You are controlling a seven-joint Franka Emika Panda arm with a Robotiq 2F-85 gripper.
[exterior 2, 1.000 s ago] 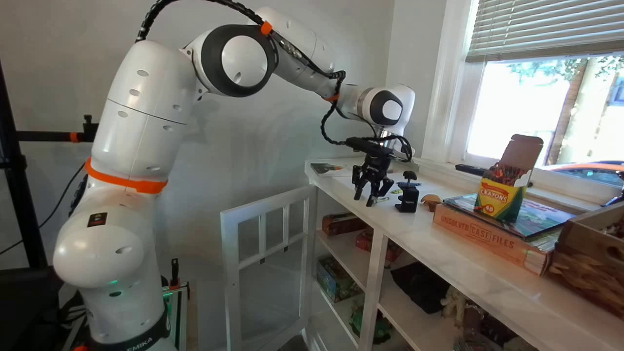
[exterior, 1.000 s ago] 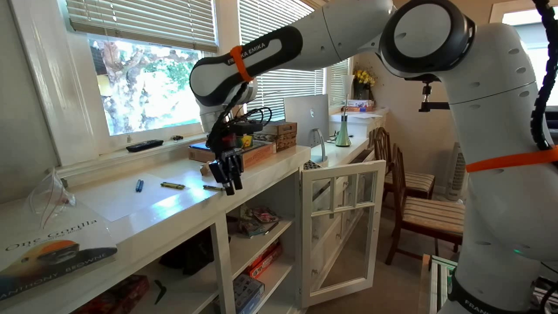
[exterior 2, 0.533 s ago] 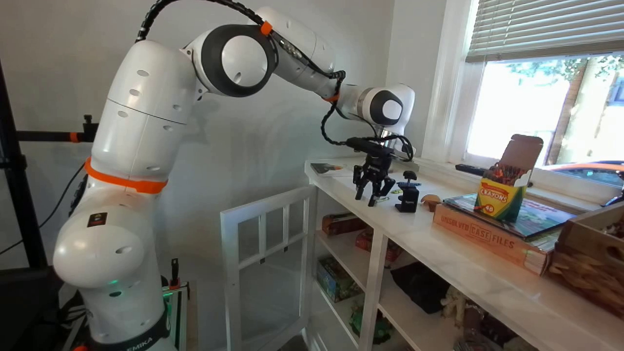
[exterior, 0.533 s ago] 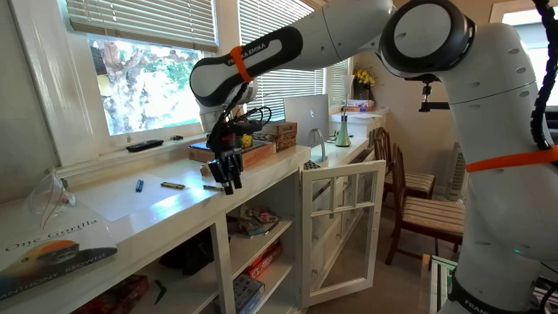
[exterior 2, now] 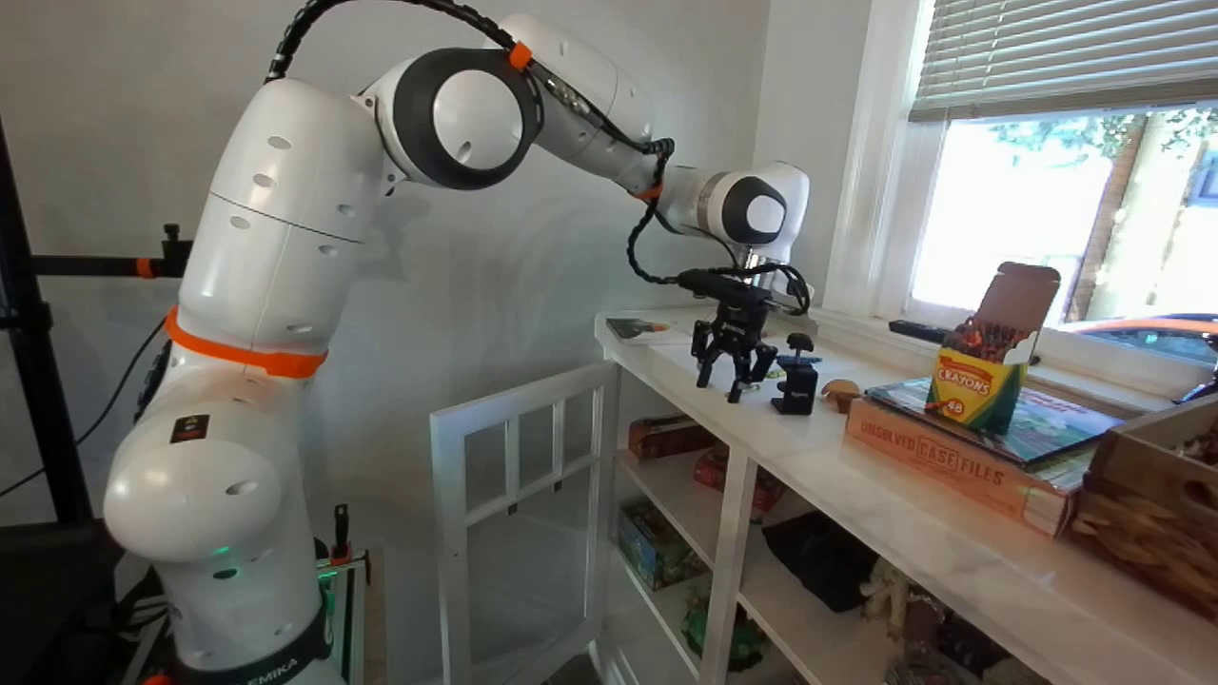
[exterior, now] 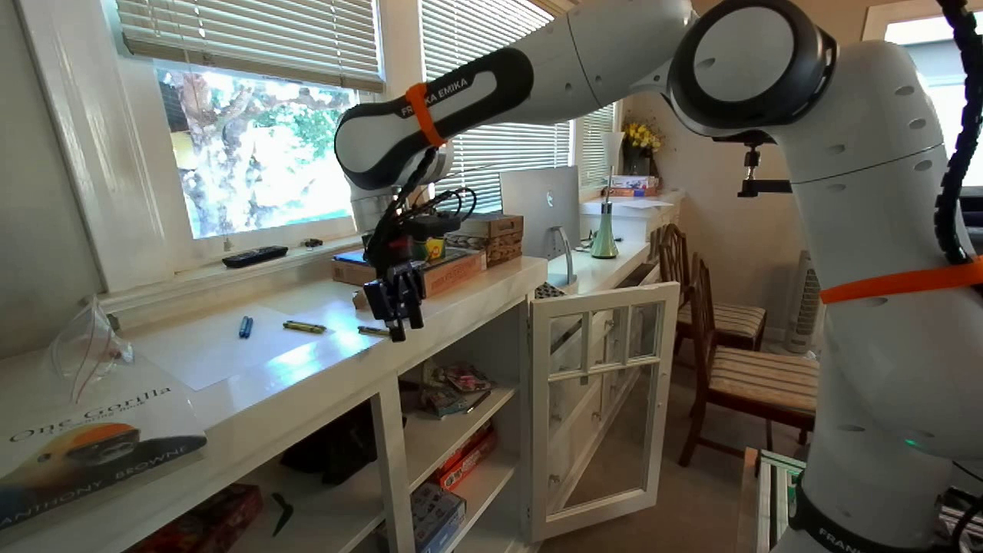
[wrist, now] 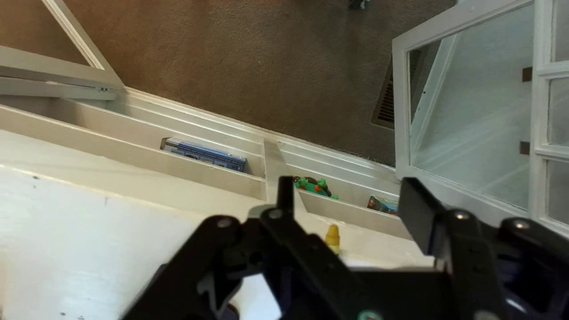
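Black two-fingered end effector (exterior 2: pixel 720 390) slightly further right in an exterior view than half second ago, closer in frame to black knob-topped clamp (exterior 2: pixel 796 388). Fingers (wrist: pixel 418 209) spread wide, nothing gripped. Yellow cone-tipped wax crayon (wrist: pixel 332 240) lies on white painted bench (exterior 2: pixel 809 447), lower centre of wrist view, between fingers as seen, lower part hidden by end effector.

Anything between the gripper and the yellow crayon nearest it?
Nothing visible. In the wrist view, the tip of the crayon shows in the gap of the open gripper; the rest is hidden. In an exterior view, a clamp appears off to one side.
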